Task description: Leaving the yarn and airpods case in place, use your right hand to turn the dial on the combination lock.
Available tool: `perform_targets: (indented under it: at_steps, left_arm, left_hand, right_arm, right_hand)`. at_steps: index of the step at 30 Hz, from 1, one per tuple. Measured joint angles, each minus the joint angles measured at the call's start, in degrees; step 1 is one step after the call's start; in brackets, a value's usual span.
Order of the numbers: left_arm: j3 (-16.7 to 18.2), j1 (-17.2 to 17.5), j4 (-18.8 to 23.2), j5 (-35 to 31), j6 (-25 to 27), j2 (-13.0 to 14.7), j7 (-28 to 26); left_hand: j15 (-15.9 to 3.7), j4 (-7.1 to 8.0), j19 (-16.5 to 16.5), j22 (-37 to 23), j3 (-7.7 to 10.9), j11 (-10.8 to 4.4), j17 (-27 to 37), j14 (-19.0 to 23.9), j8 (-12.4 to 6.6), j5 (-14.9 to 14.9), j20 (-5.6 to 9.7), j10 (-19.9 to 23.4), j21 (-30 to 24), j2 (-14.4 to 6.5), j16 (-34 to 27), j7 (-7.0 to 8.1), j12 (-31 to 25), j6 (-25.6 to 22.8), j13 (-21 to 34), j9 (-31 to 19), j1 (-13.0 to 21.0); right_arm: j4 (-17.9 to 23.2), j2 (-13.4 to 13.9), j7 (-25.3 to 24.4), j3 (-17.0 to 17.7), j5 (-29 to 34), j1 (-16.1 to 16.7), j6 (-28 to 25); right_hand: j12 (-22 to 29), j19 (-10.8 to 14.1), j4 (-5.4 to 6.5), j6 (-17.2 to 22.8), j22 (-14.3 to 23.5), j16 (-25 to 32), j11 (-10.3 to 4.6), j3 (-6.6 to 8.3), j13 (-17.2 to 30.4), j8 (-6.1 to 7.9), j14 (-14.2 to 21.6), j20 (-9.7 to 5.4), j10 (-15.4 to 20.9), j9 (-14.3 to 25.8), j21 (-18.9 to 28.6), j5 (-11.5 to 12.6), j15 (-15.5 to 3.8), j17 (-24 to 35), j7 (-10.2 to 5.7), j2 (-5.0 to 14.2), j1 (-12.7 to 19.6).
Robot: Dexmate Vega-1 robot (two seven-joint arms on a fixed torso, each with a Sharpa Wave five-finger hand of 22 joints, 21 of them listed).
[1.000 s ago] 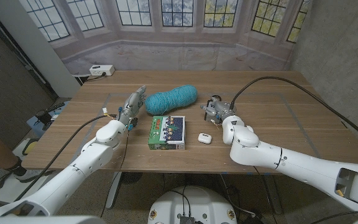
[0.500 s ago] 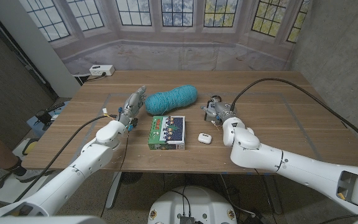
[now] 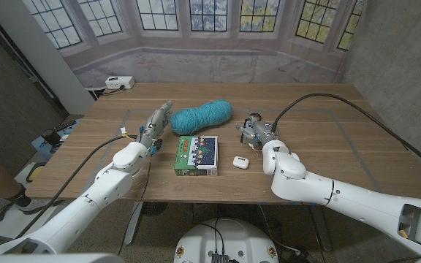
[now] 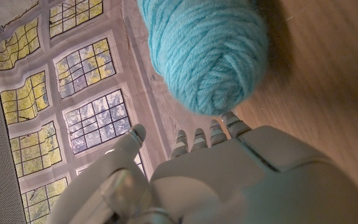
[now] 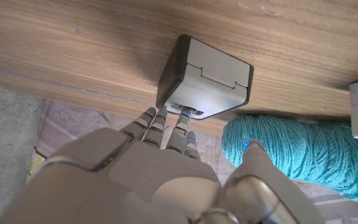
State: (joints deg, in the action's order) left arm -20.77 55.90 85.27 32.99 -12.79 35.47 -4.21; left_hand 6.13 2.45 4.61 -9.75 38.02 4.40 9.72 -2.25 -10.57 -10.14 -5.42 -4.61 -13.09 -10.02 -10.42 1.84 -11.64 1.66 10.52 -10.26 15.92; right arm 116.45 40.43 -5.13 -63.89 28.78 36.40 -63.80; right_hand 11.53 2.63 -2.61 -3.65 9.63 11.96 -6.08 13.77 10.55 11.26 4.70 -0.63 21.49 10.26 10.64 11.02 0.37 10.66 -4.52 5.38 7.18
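The left hand [image 3: 154,125] stands at the left of the wooden table [image 3: 342,139], fingers straight and apart, holding nothing; it waits just beside the left end of the teal yarn ball [image 3: 202,116] and should keep off it. In front of the yarn lies a green card box [image 3: 196,154], and right of that box the white airpods case [image 3: 240,162] sits near the right forearm, so the arm needs to avoid sweeping toward it. Further right, the right hand [image 3: 258,130] is at the grey combination lock [image 5: 205,79], which lies on the table just right of the yarn's right end. In the right wrist view its fingertips [image 5: 184,124] touch the lock's near face around a small dial, the thumb standing apart beside the yarn; whether the dial is actually pinched I cannot tell. For a clean turn, the fingers probably need a firm hold on the dial alone, twisting from the wrist without pushing the light lock body into the yarn.
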Motion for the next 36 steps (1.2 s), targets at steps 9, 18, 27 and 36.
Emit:
perform_targets:
  at_steps: [9,18,27,36]
  left_arm:
    - [0.1,0.2,0.2,0.0,0.0,0.1,-0.1]
    - [0.1,0.2,0.2,0.0,0.0,0.1,-0.1]
    - [0.1,0.3,0.2,0.0,-0.1,0.1,-0.1]
    - [0.1,0.2,0.0,0.1,-0.3,0.0,0.1]
  left_hand:
    - [0.0,0.0,0.0,0.0,0.0,0.0,0.0,0.0,0.0,0.0,0.0,0.0,0.0,-0.2,0.0,0.0,0.0,0.0,0.0,0.0,0.2]
    - [0.0,0.0,0.0,0.0,0.0,0.0,0.0,0.0,0.0,0.0,0.0,0.0,0.4,-0.2,0.0,0.0,0.0,0.0,0.0,0.0,0.2]
    - [0.0,0.0,0.0,0.0,0.0,0.0,0.0,0.0,0.0,0.0,0.0,0.0,0.4,-0.2,0.0,-0.31,0.0,0.3,0.0,0.0,0.2]
    - [0.0,0.0,0.3,0.0,-0.01,0.0,0.0,0.0,0.0,0.0,-0.32,0.0,0.4,-0.2,0.0,-0.1,0.0,0.5,0.0,0.0,0.2]
  right_arm:
    - [0.3,0.0,-0.7,-0.1,0.8,0.9,0.0]
    - [0.5,0.0,-1.4,0.2,1.8,1.7,0.3]
    - [0.8,0.0,-1.6,0.5,2.4,2.5,0.5]
    - [1.2,0.0,-2.1,0.8,3.8,3.5,0.7]
  right_hand:
    - [0.4,0.3,0.0,1.1,0.0,0.4,0.12,0.0,0.0,0.0,1.0,-0.3,1.5,0.0,0.4,0.0,-0.37,0.0,0.13,0.0,0.0]
    - [0.4,0.8,-0.17,2.1,0.0,0.4,0.36,0.17,0.0,0.4,1.8,-0.4,3.2,0.0,0.6,0.0,-0.59,0.0,0.49,0.0,0.0]
    - [0.4,1.4,-0.31,2.8,0.0,0.6,0.83,0.32,0.0,0.61,2.6,-0.39,4.1,0.0,0.6,0.0,-0.91,0.0,0.54,0.0,0.0]
    - [0.4,2.1,-0.55,3.7,0.0,0.9,0.63,0.55,0.1,0.61,3.4,-0.39,4.9,0.0,0.6,0.0,-1.38,0.0,0.66,0.0,0.0]
